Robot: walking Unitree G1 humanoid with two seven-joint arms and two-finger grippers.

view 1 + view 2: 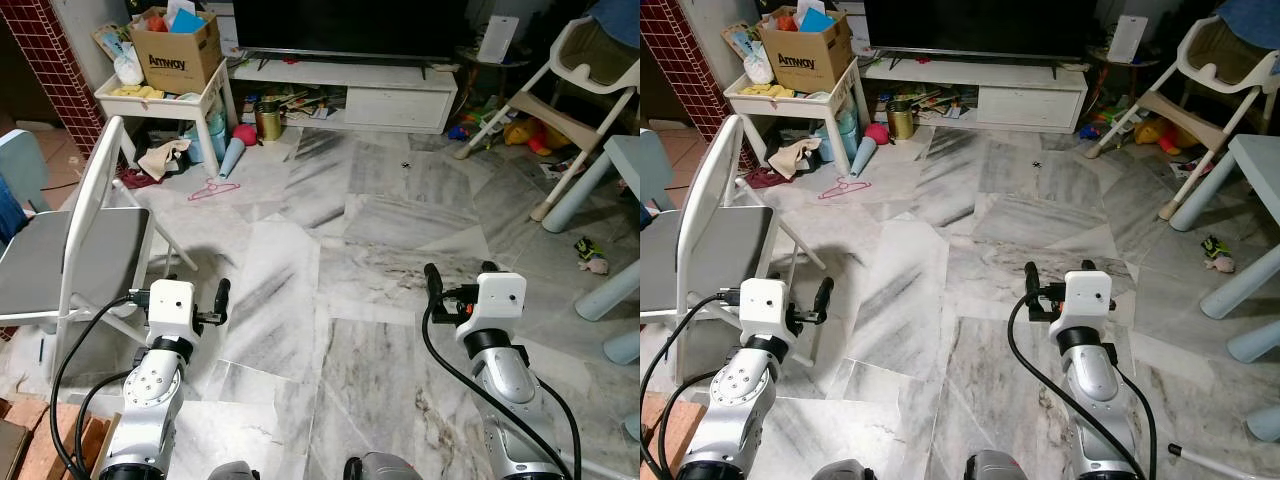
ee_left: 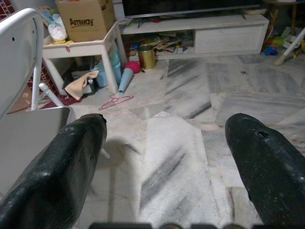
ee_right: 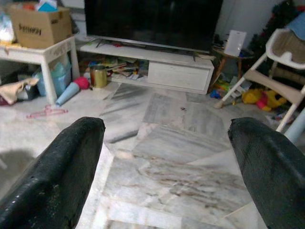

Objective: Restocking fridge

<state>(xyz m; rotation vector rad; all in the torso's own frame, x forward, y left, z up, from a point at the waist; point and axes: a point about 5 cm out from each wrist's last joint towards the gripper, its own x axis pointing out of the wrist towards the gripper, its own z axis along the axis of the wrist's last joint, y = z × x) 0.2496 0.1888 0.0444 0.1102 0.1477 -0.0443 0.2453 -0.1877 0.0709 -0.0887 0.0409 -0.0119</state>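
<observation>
No fridge or stock item can be seen from here; I face a living room with a grey marble floor (image 1: 360,230). My left gripper (image 1: 180,290) is held low at the left, open, with nothing between its black fingers (image 2: 71,162). It is close beside the seat of a white folding chair (image 1: 90,235). My right gripper (image 1: 460,275) is held low at the right over bare floor. It is also open and empty, with its fingers (image 3: 267,162) wide apart.
A white TV stand (image 1: 400,95) under a dark screen lines the far wall. A small white table (image 1: 215,85) holds an Amway box (image 1: 175,50), with clutter and a pink hanger (image 1: 213,188) on the floor nearby. A high chair (image 1: 580,70) and pale blue table legs (image 1: 610,290) stand right.
</observation>
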